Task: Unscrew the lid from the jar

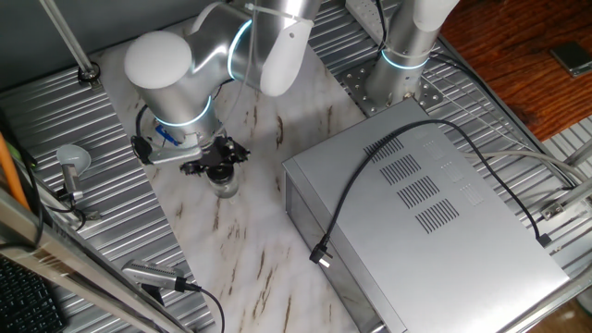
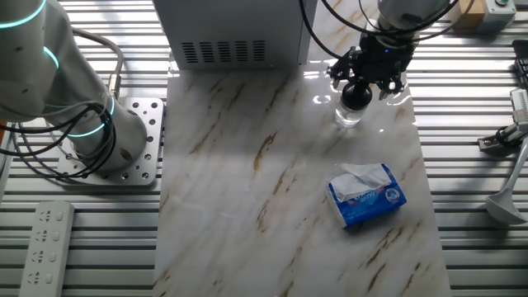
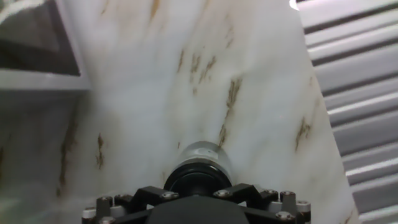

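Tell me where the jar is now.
In the other fixed view, the jar stands on the marble, directly under the gripper, between the grey box and the packet.

Bright even light, glare on the marble table (image 2: 247,206), hand view blurred.

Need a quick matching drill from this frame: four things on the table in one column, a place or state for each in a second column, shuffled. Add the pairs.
Things
1. lid
2. jar
3. tissue packet
4. metal box

Places or states
A. lies alone on the marble, white tissue sticking out
B. black cable draped over its top
C. clear, upright on the marble under the gripper
D. black, on top of the jar, gripper fingers around it

Pairs: 1-D, 2-C, 3-A, 4-B
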`<action>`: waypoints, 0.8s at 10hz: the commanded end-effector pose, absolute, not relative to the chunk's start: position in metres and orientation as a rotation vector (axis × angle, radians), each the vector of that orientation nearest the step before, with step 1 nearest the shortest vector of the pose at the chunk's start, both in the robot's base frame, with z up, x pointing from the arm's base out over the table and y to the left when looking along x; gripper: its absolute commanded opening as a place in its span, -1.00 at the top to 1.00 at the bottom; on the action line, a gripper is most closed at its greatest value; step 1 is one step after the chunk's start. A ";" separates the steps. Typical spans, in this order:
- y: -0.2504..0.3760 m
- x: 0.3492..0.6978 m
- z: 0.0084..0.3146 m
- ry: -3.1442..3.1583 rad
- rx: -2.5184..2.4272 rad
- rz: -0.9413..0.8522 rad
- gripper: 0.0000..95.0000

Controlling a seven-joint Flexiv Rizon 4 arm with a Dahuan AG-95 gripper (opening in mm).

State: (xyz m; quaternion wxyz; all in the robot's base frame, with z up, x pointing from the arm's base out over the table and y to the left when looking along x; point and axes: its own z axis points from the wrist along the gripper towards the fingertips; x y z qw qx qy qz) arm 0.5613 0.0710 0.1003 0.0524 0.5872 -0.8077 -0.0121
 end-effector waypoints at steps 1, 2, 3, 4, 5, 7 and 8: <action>0.071 0.562 0.101 -2.580 1.597 -0.037 -0.60; 0.071 0.562 0.101 -2.647 1.469 -0.035 -0.60; 0.071 0.561 0.101 -2.682 1.393 -0.032 -0.60; 0.071 0.561 0.100 -2.727 1.292 -0.039 -0.60; 0.071 0.561 0.100 -2.727 1.292 -0.039 -0.60; 0.071 0.561 0.100 -2.727 1.292 -0.039 -0.60; 0.071 0.561 0.100 -2.727 1.292 -0.039 -0.60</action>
